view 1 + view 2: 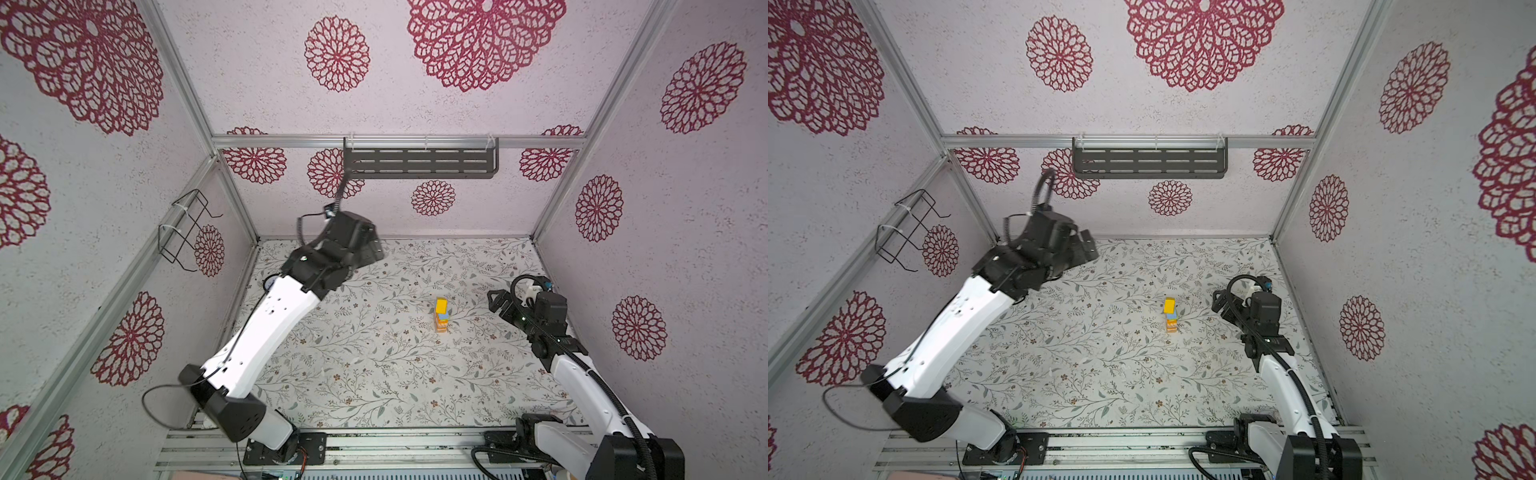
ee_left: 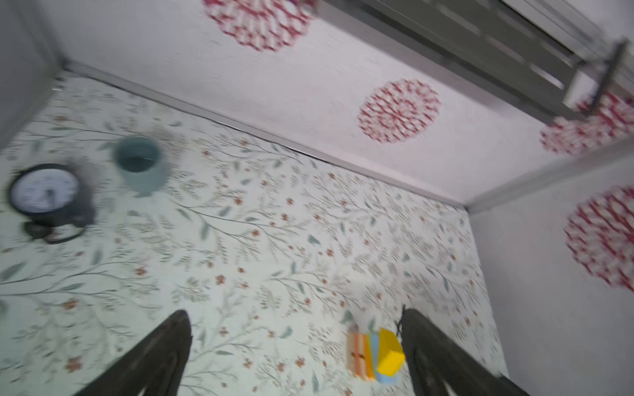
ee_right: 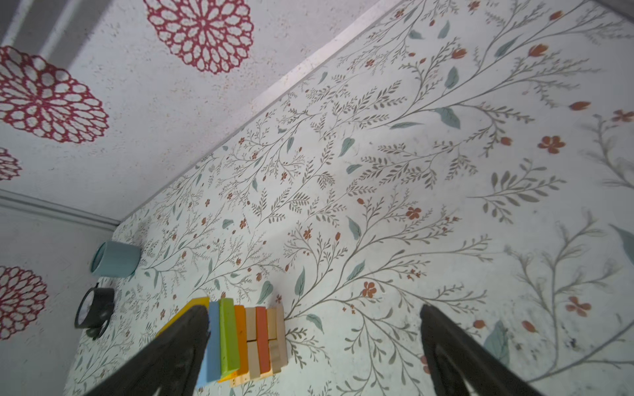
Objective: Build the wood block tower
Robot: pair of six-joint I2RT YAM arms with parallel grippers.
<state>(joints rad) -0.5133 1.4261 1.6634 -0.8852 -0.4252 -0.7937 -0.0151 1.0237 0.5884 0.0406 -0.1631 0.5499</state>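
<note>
Tower upright; long axis vertical; yellow block topmost.

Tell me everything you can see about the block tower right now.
The tower is a slim upright column of flat painted wooden blocks, standing right of centre on the floral table. From the top: a yellow block turned slightly askew, light blue, green, orange, then plain wood and orange-red layers. Only the table touches it.
</note>
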